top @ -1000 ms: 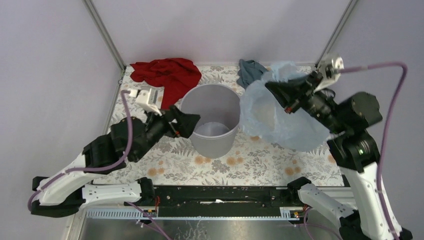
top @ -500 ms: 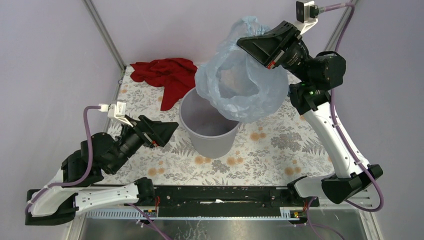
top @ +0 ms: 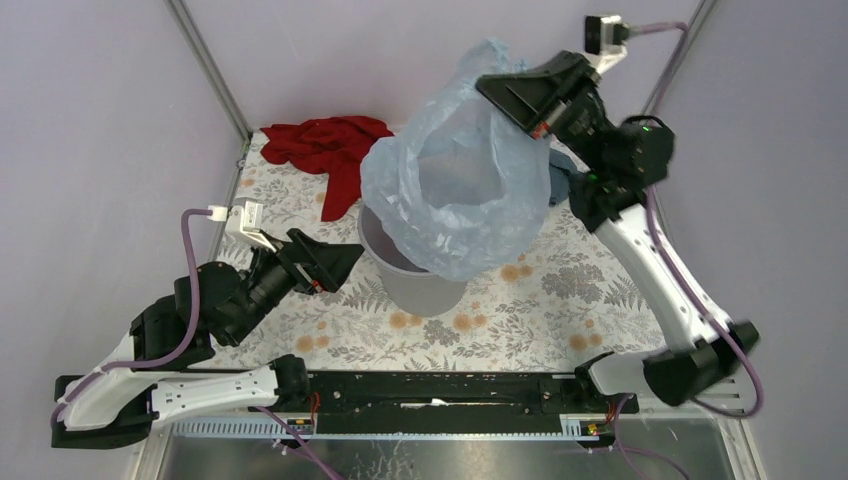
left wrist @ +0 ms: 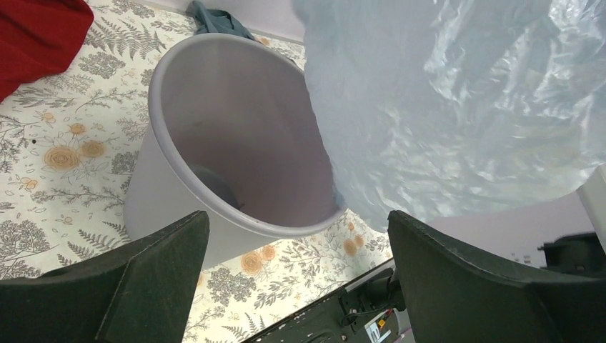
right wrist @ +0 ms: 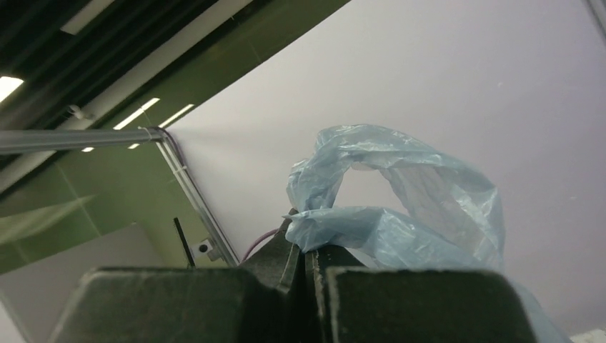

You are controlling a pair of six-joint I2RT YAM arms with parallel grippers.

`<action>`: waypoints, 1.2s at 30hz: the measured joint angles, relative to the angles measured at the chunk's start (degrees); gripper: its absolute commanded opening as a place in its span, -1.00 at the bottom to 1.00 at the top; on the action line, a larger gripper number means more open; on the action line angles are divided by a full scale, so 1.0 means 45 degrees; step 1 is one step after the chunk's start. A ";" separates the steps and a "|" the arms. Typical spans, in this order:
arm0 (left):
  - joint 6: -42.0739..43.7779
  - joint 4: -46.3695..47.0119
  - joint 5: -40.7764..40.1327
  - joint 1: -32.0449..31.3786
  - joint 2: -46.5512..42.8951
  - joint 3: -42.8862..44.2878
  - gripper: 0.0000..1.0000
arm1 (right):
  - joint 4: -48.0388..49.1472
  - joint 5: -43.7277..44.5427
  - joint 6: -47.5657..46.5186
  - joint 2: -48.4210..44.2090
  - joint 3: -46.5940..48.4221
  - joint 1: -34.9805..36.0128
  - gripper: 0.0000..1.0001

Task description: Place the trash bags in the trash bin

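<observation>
Swings thin blue plastic bag [top: 455,190] further over round grey plastic bin [top: 400,285], pinched in right tool [right wrist: 305,250], left tool [top: 340,262] spread; looks ready to lower.

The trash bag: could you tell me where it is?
The trash bag hangs from the right gripper, over the trash bin, centre of the top view.

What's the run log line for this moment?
right jaws: shut on thin translucent pale blue plastic bag | bag: hanging over round light grey plastic bin | left jaws: open, empty, beside bin
</observation>
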 measured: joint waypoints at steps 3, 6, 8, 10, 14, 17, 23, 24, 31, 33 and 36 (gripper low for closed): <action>-0.0024 -0.0068 -0.0058 0.0000 0.0000 0.0000 0.98 | 0.1506 -0.0092 0.1559 0.1826 0.0840 0.0146 -1.00; -0.0087 -0.0078 -0.0243 0.0000 0.0000 0.0000 0.98 | 0.2365 -0.0117 0.2924 0.3303 0.0928 0.0437 -1.00; -0.0092 -0.0083 -0.0389 0.0000 -0.0010 0.0000 0.98 | 0.2453 -0.0170 0.3390 0.3876 0.0908 0.0661 -1.00; -0.0092 -0.0112 -0.0544 0.0000 -0.0024 0.0000 0.98 | 0.2443 -0.0204 0.3619 0.4148 0.0889 0.0869 -1.00; -0.0107 -0.0214 -0.0787 0.0000 -0.0039 0.0000 0.98 | 0.2667 -0.0345 0.3798 0.4201 0.1083 0.1302 -1.00; -0.0155 -0.0301 -0.0991 0.0000 -0.0097 0.0000 0.97 | 0.3104 -0.0364 0.3959 0.4206 0.1399 0.1428 -1.00; -0.0257 -0.0330 -0.1273 0.0000 -0.0136 0.0000 0.97 | 0.3483 -0.0369 0.4265 0.5110 0.3181 0.1496 -1.00; -0.0291 -0.0355 -0.1287 0.0000 -0.0136 0.0000 0.97 | 0.3507 -0.0335 0.4313 0.5333 0.3512 0.1530 -1.00; -0.0573 -0.0680 -0.1413 0.0000 -0.0427 0.0000 0.97 | 0.4794 -0.0423 0.4988 0.5459 0.1763 0.1797 -1.00; -0.0597 -0.0724 -0.1506 0.0000 -0.0573 0.0015 0.97 | 0.4974 -0.0559 0.5013 0.5168 0.0325 0.1787 -1.00; -0.0617 -0.0918 -0.1603 0.0000 -0.0656 0.0097 0.97 | 0.4716 -0.0996 0.4721 0.4566 -0.1855 0.1617 -1.00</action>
